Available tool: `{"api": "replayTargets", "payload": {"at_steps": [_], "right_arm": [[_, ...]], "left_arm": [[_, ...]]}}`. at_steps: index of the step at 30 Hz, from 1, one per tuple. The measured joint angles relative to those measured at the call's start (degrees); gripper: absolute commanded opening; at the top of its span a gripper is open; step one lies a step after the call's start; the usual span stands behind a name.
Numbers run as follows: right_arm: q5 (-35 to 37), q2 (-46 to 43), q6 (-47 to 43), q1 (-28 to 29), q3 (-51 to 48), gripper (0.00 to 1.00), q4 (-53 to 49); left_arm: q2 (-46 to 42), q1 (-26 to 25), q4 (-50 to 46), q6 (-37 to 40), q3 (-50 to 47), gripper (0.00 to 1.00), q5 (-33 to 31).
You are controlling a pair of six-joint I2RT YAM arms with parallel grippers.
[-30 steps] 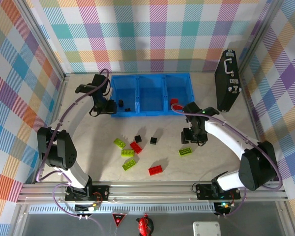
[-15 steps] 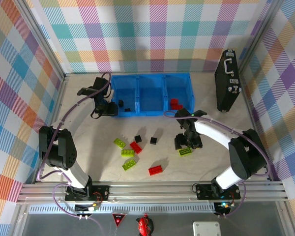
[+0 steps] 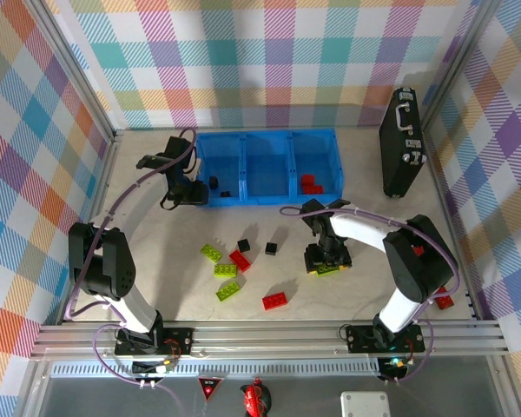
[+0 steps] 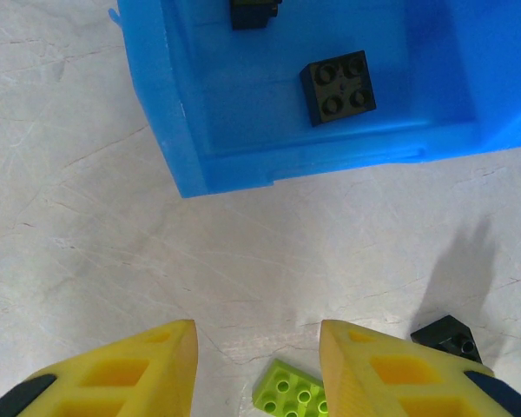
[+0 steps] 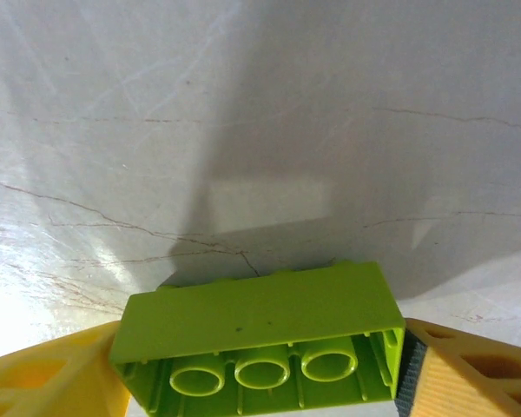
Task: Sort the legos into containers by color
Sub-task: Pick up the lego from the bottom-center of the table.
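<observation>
Right gripper [image 3: 326, 259] is reaching down to the table [image 3: 373, 217] in front of the blue tray [image 3: 245, 201], just right of the loose pieces. In the right wrist view its yellow fingers [image 5: 43, 382] are standing open around both short ends of a green brick [image 5: 269, 304], so the jaws are not yet clamped on it. The brick is showing its hollow underside to the camera. Whether it is touching the table, cannot tell. Left gripper [image 3: 189, 193] is hovering just beside the tray's left front corner. In the left wrist view its jaws are standing apart, with bare table showing between them. Two black bricks [image 4: 336, 87] are sitting in the tray's left compartment. Red bricks [image 3: 309, 183] are sitting in the right compartment. Three green pieces [image 3: 226, 270], two red pieces [image 3: 275, 301] and two black cubes [image 3: 271, 248] are lying loose on the table, between the arms and in front of the tray. One of the red pieces is touching a green one. A black briefcase [image 3: 400, 142] is standing near the right wall, beyond the tray's right end and well apart from both grippers.
</observation>
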Motion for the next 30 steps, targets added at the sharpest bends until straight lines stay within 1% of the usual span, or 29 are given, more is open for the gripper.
{"api": "replayTargets", "payload": {"at_steps": [11, 18, 24, 30], "right_arm": [[0.46, -1.25, 0.04, 0.74, -0.02, 0.68, -0.52], [1.07, -1.68, 0.04, 1.22, 1.01, 0.67, -2.12], [1.42, -0.59, -0.17, 1.68, 6.54, 0.67, -3.67], [1.95, 5.33, -0.61, 2.91, 16.87, 0.67, -5.49]], "left_arm": [[0.0, 0.0, 0.0, 0.02, -0.11, 0.41, -0.02], [0.0, 0.0, 0.0, 0.0, -0.22, 0.41, -0.02], [0.0, 0.0, 0.0, 0.0, -0.22, 0.41, 0.04], [-0.13, 0.0, 0.0, 0.0, -0.22, 0.41, 1.11]]}}
